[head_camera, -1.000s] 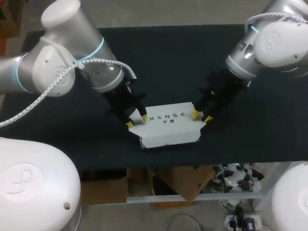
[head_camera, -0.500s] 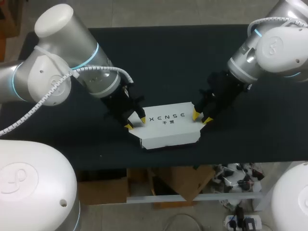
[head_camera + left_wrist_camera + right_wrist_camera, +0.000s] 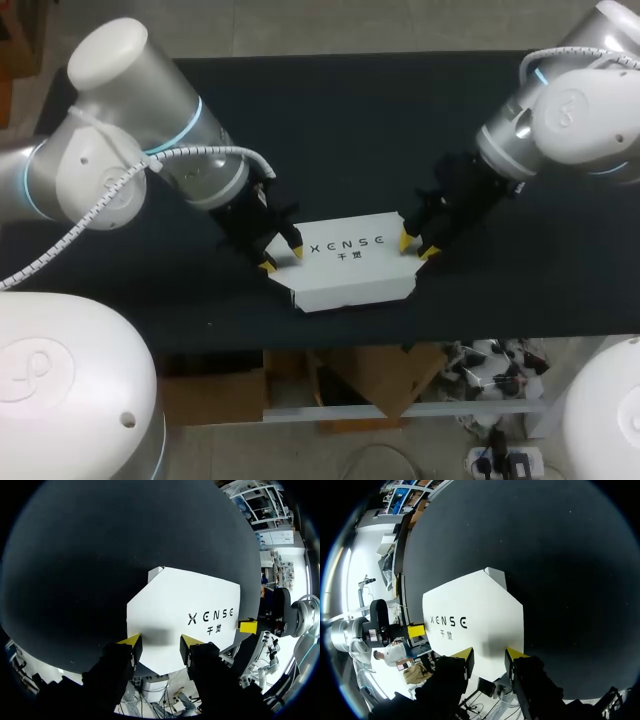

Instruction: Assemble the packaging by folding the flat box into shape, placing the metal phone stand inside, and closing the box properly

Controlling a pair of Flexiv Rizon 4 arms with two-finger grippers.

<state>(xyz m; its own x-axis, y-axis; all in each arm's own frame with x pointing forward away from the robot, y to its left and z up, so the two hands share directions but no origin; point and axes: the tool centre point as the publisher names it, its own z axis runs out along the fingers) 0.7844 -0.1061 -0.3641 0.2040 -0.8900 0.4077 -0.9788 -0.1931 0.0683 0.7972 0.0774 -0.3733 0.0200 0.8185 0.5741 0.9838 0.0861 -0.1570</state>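
The black counter (image 3: 350, 120) is stretching wide behind the box and showing only a narrow strip in front of it. My left arm (image 3: 150, 150) is coming in from beyond the box's left end, and my right arm (image 3: 560, 120) from beyond its right end.

The white box (image 3: 350, 265) is showing some height, its printed panel facing up and short angled flaps showing at its ends. No metal phone stand is showing in any view.

The left gripper (image 3: 282, 254) is sitting at the box's left end, released, its two yellow tips standing apart over that end's edge with nothing pinched between them. The right gripper (image 3: 415, 244) is sitting at the box's right end, likewise released, its tips apart at that edge.

The box is looking like thin card, so I am expecting it to be very light, springy along its creases and quick to slide across the smooth dark surface under a one-sided push. Pressing on the middle of the panel is likely to dent it. The end flaps and edges are seeming the best places to take hold: a light pinch on the thin edge at each end, both sides working together so the card is opening along its folds rather than skating away.
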